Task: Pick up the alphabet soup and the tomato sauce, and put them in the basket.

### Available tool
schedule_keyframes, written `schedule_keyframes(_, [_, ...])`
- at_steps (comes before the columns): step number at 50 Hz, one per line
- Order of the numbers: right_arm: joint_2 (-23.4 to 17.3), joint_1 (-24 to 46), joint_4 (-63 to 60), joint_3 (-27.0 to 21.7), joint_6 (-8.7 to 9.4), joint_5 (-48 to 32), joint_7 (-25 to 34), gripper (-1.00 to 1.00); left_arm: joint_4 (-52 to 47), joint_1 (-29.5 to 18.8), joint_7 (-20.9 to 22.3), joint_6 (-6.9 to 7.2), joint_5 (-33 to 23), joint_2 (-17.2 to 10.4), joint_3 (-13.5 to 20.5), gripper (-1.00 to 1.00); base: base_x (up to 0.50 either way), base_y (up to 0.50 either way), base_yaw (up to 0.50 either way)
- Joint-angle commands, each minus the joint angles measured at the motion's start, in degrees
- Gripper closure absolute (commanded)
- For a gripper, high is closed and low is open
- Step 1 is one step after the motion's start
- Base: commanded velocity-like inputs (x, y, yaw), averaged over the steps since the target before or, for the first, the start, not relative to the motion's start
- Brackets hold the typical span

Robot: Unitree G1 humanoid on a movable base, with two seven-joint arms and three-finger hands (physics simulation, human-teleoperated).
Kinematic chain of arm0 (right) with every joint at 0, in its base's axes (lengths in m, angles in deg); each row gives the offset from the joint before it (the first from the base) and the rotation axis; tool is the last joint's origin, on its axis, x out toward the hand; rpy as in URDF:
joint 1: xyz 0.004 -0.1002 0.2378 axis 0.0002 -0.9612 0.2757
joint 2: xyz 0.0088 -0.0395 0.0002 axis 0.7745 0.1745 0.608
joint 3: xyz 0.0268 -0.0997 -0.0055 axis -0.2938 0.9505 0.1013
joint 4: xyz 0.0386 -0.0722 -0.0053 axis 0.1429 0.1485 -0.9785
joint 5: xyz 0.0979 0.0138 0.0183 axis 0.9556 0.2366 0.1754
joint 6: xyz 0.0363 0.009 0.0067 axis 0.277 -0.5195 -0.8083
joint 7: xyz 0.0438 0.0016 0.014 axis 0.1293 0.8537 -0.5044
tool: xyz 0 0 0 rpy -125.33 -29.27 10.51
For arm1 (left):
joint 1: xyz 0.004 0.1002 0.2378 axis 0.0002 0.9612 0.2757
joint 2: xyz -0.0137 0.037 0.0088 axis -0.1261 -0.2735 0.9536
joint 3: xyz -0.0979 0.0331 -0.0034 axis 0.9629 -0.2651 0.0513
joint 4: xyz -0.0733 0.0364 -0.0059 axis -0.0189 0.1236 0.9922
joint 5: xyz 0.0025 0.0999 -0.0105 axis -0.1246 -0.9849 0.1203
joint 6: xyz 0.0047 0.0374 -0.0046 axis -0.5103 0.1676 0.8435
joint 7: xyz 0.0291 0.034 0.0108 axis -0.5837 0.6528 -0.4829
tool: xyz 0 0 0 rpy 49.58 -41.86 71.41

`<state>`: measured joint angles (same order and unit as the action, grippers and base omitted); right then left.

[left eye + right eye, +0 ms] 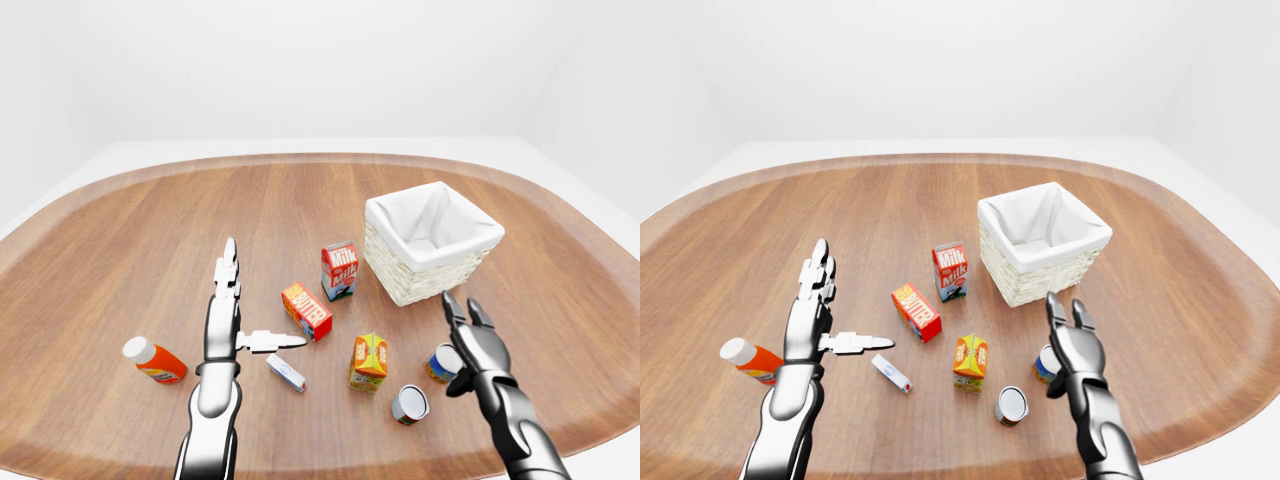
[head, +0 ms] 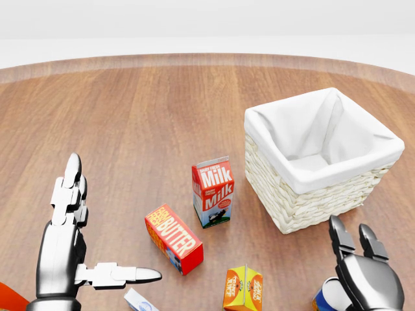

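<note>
A blue-and-yellow can (image 1: 438,363) stands upright at the lower right of the left-eye view. My right hand (image 1: 464,340) hovers open just right of it and slightly above, fingers spread, not closed round it. A second can (image 1: 410,404) with a red side lies tipped over, its silver end showing, lower left of the first. The wicker basket (image 1: 415,281) with its white liner stands above both cans. My left hand (image 1: 250,305) is open at the centre left, fingers pointing up and thumb out to the right, holding nothing.
A milk carton (image 2: 213,192) stands left of the basket, and a butter box (image 2: 174,238) lies below it. An orange juice carton (image 1: 369,361), a small white box (image 1: 286,372) and an orange bottle (image 1: 155,361) also lie on the wooden table (image 1: 150,240).
</note>
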<state>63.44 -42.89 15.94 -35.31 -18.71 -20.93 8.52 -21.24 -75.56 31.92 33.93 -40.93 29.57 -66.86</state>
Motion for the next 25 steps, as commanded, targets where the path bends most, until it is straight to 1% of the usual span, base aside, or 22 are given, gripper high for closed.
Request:
schedule_keyframes(1, [-0.6, 1.5, 3.6, 1.0, 0.00, 0.0, -1.7, -1.00, -0.2, 0.0, 0.1, 0.00, 0.1, -0.1, 0.0, -1.00, 0.00, 0.00, 0.00])
schedule_keyframes(16, [-1.6, 4.1, 9.9, 2.4, 0.00, 0.2, -4.8, -1.00, -0.3, 0.0, 0.1, 0.00, 0.1, -0.1, 0.0, -1.00, 0.00, 0.00, 0.00])
schedule_keyframes(25, [-1.7, 4.2, 10.9, 3.1, 0.00, 0.4, -5.4, -1.00, -0.3, 0.0, 0.1, 0.00, 0.1, -0.1, 0.0, -1.00, 0.00, 0.00, 0.00])
